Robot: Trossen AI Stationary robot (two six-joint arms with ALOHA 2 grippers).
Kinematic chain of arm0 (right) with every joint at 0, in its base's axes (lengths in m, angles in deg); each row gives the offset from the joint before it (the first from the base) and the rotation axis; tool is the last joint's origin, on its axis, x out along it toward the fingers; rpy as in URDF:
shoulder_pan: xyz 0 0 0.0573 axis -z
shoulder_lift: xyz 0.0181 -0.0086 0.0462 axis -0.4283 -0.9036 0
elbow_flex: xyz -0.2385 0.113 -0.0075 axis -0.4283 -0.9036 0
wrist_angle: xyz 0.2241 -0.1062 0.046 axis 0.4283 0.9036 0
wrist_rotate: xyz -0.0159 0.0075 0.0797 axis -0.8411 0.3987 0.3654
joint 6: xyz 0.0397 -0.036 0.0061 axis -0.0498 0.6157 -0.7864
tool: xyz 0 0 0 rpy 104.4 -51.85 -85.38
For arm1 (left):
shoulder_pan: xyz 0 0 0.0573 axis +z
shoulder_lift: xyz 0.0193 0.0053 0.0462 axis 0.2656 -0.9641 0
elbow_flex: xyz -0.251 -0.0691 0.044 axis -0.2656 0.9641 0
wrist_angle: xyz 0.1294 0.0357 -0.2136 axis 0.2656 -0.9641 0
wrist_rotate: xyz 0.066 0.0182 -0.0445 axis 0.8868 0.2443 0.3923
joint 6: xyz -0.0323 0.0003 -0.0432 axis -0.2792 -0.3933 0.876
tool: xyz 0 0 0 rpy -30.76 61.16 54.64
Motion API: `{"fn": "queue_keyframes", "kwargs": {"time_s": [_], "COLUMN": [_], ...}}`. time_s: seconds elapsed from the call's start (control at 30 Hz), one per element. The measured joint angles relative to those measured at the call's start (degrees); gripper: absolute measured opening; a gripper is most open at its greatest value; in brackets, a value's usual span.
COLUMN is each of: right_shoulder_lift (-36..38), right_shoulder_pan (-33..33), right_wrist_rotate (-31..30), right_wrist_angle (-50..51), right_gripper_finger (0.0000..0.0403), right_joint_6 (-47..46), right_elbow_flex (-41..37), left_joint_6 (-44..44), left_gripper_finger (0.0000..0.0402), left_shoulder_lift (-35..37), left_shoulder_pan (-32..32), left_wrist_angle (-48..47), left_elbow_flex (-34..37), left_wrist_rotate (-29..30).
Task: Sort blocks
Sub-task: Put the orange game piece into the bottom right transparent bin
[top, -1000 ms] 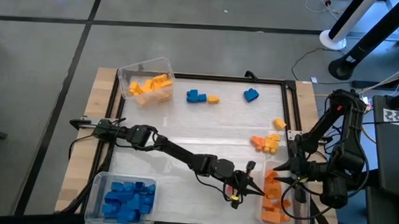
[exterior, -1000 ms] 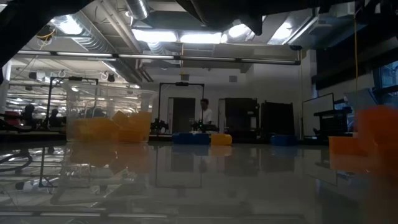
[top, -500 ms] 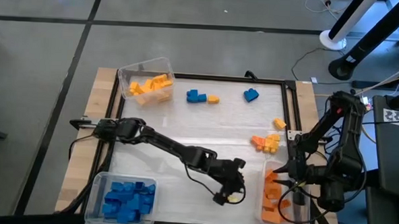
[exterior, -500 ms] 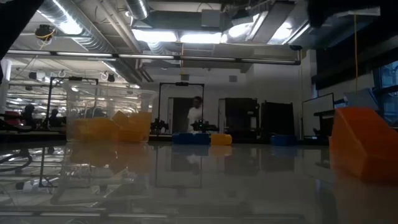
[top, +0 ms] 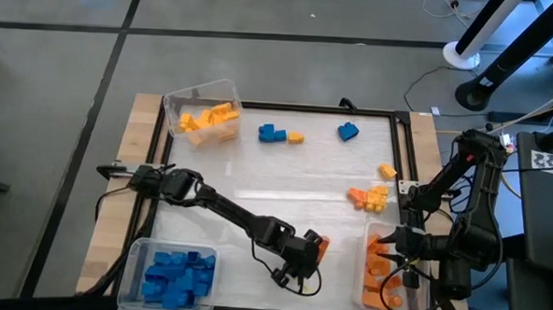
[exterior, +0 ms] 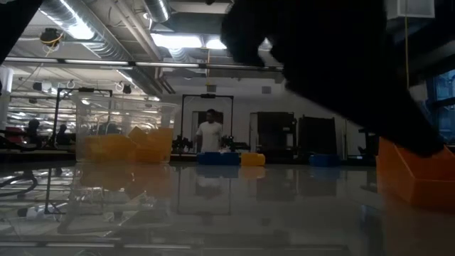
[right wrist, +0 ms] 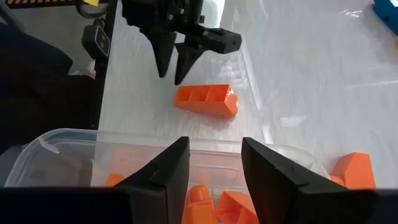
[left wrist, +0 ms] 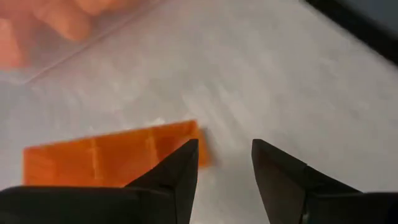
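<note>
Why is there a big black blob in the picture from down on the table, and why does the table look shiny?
Low view: the blob is a robot arm close to the camera, dark against the ceiling lights; the table mirrors those lights. Left wrist view: the orange block beside the open left gripper looks smeared. Right wrist view: that block is sharp.

3 clear bins sat on the table: 1 with yellow-orange blocks, 1 with blue blocks, 1 with orange blocks; counts inside were too piled to tell. Loose on the mat: 2 blue pieces, 2 single yellow blocks, 1 orange-yellow cluster, 1 orange block near the left arm. 2 arms, 2 grippers. 1 person stood in the room behind.
</note>
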Motion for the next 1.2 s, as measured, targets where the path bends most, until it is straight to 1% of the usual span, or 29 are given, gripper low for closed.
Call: {"fn": "queue_keyframes", "kwargs": {"time_s": [0.1, 0.13, 0.47, 0.63, 0.8, 0.97, 1.07, 1.13, 1.2], "right_shoulder_lift": [-0.01, -0.01, 0.01, 0.01, 0.03, 0.05, 0.05, 0.05, 0.05], "right_shoulder_pan": [0.0, 0.0, 0.0, 0.0, 0.0, 0.0, 0.0, 0.0, 0.0], "right_wrist_rotate": [-0.3, -0.32, -0.4, -0.38, -0.4, -0.38, -0.38, -0.42, -0.4], "right_wrist_angle": [0.01, 0.01, -0.01, 0.01, -0.01, -0.11, -0.1, -0.1, -0.04], "right_gripper_finger": [0.0147, 0.0147, 0.0147, 0.0147, 0.0147, 0.0147, 0.0147, 0.0147, 0.0147], "right_joint_6": [0.0, -0.02, -0.07, -0.09, -0.09, -0.11, -0.11, -0.11, -0.11], "right_elbow_flex": [0.0, 0.0, 0.0, 0.0, 0.0, 0.02, 0.02, 0.02, 0.02], "left_joint_6": [-0.16, -0.04, -0.01, -1.97, -1.93, -3.52, -4.4, -4.4, -4.42], "left_gripper_finger": [0.0141, 0.0141, 0.0141, 0.0141, 0.0141, 0.0141, 0.014, 0.0135, 0.0118], "left_shoulder_lift": [0.08, 0.11, -1.27, -1.46, -3.01, -4.38, -4.72, -4.74, -4.81], "left_shoulder_pan": [-0.11, -0.11, -0.97, -1.6, -1.0, -0.96, -0.81, -0.7, -0.68], "left_wrist_angle": [5.32, 5.74, 6.22, 6.82, 8.52, 8.98, 9.1, 9.1, 9.16], "left_elbow_flex": [2.17, 2.43, 2.48, 2.48, 2.45, 2.39, 2.32, 2.32, 2.32], "left_wrist_rotate": [3.69, 4.39, 5.0, 5.37, 7.0, 11.61, 12.39, 12.39, 12.39]}}
